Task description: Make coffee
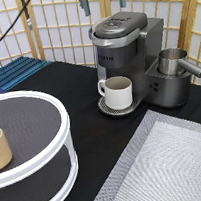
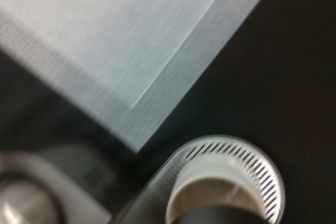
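Note:
The grey coffee machine (image 1: 125, 45) stands at the exterior view's top centre with its lid down. A cream-white mug (image 1: 117, 91) with a handle sits on the machine's round drip tray (image 1: 107, 108). The wrist view looks down on the mug (image 2: 217, 192) and the slotted tray (image 2: 259, 162). Only the two teal fingertips of my gripper (image 1: 104, 9) show, at the exterior view's top edge above the machine; they are partly open and hold nothing. The coffee pod is out of view.
A white two-tier turntable (image 1: 44, 159) at the exterior view's left carries a tan handleless cup (image 1: 0, 147). A grey woven mat (image 1: 166, 167) lies at the bottom right and also shows in the wrist view (image 2: 112, 50). A metal frother jug (image 1: 174, 60) sits on the machine's right side.

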